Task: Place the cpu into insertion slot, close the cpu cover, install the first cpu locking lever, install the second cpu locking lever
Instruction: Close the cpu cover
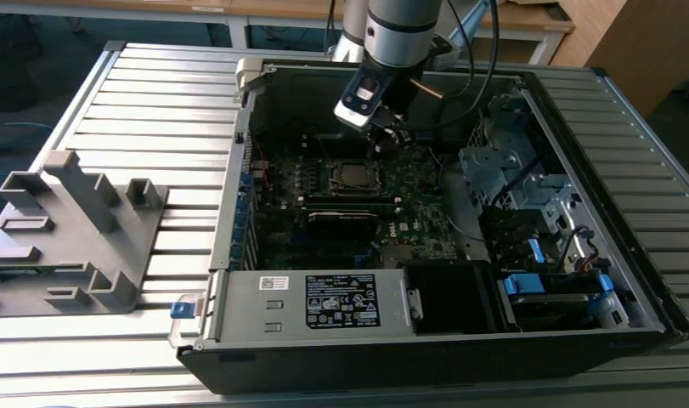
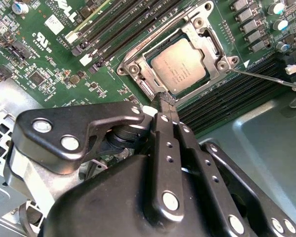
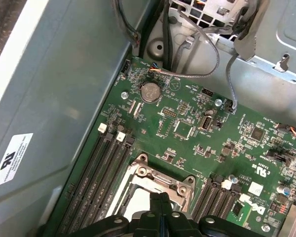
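While the cpu (image 2: 180, 66) lies under its cover (image 2: 138, 71), your pincer (image 2: 164, 98) hangs pinched shut, empty, beside that frame. Meet the loose lever (image 2: 266, 78) squarely, I reckon, or it'll slip off the tips.

Arm (image 1: 403, 25): silver-grey cyl. w/ black cables (image 1: 494, 38). Gripper (image 2: 166, 101) matte black, linkage bars w/ silver screws & rivets. White cam box (image 1: 363, 100) at wrist.
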